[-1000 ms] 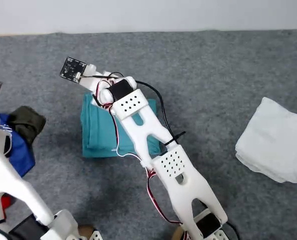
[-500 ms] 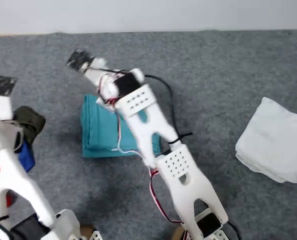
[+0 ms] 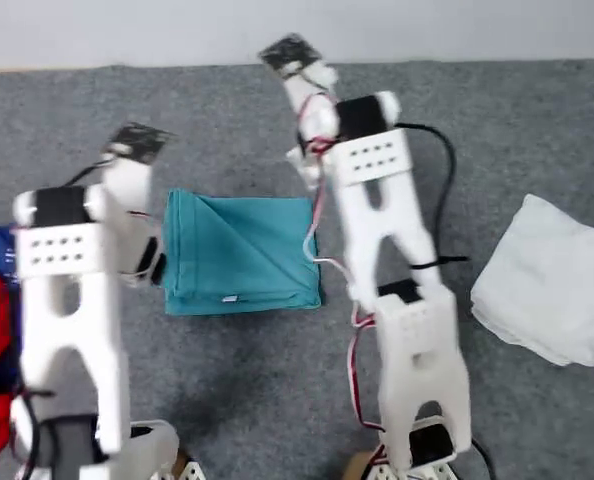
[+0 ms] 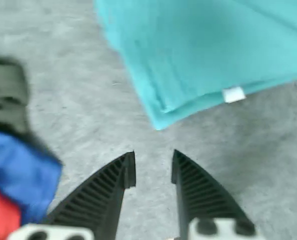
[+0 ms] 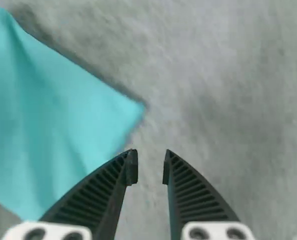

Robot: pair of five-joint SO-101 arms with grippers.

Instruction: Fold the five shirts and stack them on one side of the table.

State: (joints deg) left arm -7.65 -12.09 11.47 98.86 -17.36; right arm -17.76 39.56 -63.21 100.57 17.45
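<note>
Jaws both sit slightly parted, seemingly empty, off edges of teal shirt (image 3: 242, 250).

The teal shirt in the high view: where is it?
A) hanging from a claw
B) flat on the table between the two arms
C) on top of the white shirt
B: the teal shirt lies folded between the left arm and the right arm, apart from the white shirt.

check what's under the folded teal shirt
The teal shirt lies flat on the grey table cover, with its folded layers showing at the edge. Anything beneath its middle is covered.
</note>
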